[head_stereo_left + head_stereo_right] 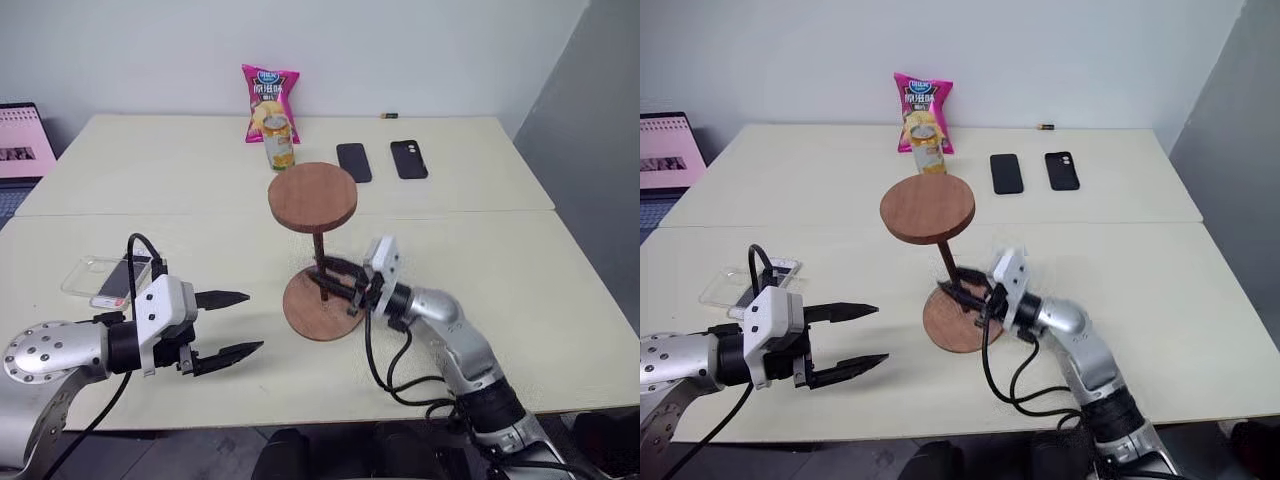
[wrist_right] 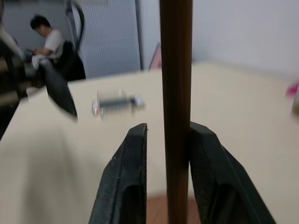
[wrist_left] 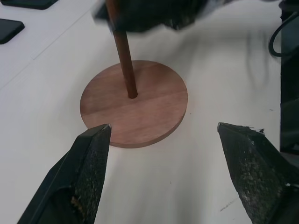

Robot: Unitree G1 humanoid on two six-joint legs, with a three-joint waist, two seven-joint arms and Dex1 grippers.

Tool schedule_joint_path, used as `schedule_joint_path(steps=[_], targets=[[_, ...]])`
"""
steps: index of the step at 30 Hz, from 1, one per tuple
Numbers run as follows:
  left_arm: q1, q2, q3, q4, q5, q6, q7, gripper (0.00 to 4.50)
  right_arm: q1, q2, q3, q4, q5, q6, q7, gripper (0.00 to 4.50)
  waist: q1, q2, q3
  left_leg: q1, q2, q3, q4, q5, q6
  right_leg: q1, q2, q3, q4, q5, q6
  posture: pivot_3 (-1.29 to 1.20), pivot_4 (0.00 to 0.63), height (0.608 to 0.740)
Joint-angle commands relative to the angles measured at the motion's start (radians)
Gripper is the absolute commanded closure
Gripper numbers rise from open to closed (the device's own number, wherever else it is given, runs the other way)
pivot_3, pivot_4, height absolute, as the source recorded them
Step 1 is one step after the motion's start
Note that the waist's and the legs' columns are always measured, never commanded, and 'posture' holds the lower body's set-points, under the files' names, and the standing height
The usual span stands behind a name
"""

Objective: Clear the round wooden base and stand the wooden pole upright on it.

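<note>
At frame centre the wooden pole (image 1: 319, 250) stands on the round wooden base (image 1: 318, 304), seemingly barely pinched by the right gripper (image 1: 345, 289), which should be parted slowly; the left gripper (image 1: 228, 325) is held agape.

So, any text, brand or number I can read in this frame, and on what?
Chip bag: print on the pink front, too small to read.
Can: label print, too blurred to read.
Pink screen at the table's left edge: marks too small to read.
Two dark phones: no text.
</note>
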Motion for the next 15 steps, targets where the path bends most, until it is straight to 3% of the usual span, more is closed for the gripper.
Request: schedule_joint_path(steps=[1, 9, 13, 15], targets=[[-0.015, 0.003, -0.004, -0.002, 0.007, -0.023, 0.006, 0.70, -0.025, 0.002, -0.016, -0.060, 0.020, 0.002, 0.017, 2.56, -0.001, 0.000, 0.000, 0.000, 0.000, 0.000, 0.000, 0.000, 0.000, 0.000, 0.000, 0.000, 0.000, 0.000, 0.000, 0.00, 0.150, 0.740], [-0.050, 0.008, 0.004, -0.005, 0.004, 0.032, 0.066, 0.70, -0.007, -0.069, -0.038, -0.122, 0.028, 0.044, 0.053, 0.87, -0.001, 0.000, 0.001, 0.000, 0.000, -0.001, -0.001, 0.000, 0.000, 0.000, 0.000, -0.001, 0.000, 0.000, 0.000, 0.00, 0.150, 0.740], [-0.070, 0.038, 0.020, -0.014, 0.043, 0.094, 0.141, 0.70, -0.003, -0.226, -0.081, -0.186, -0.003, 0.063, 0.113, 0.04, 0.002, 0.001, 0.003, 0.000, 0.000, -0.001, -0.001, 0.000, 0.000, 0.000, 0.000, -0.001, 0.000, 0.000, 0.001, 0.00, 0.150, 0.740], [-0.073, 0.052, 0.029, -0.020, 0.051, 0.117, 0.160, 0.70, -0.001, -0.299, -0.097, -0.218, 0.015, 0.073, 0.156, 0.04, 0.006, 0.000, 0.004, 0.000, 0.000, -0.001, 0.000, 0.000, 0.000, 0.000, 0.000, -0.001, -0.001, -0.001, 0.002, 0.00, 0.150, 0.740]])
